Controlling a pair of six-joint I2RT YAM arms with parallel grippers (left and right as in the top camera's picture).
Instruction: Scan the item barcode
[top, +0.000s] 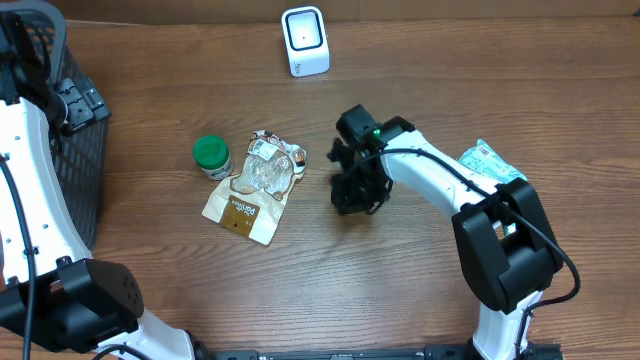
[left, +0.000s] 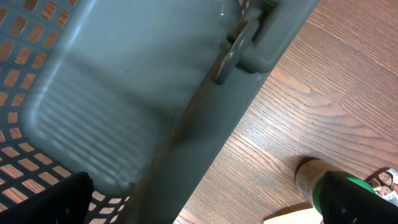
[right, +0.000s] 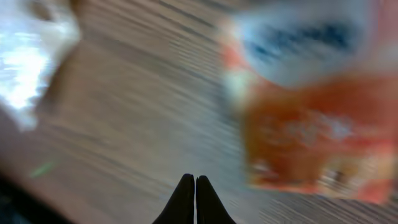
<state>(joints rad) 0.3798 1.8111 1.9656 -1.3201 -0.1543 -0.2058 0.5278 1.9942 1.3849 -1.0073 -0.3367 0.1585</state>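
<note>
Orange packet, label blurred, white scanner

I count one scanner, one basket and one jar. Of packets I make three or four: one tan pouch under one clear wrapper (one item or two, I cannot tell), one pale packet, and one blurred orange packet below my right wrist.
</note>
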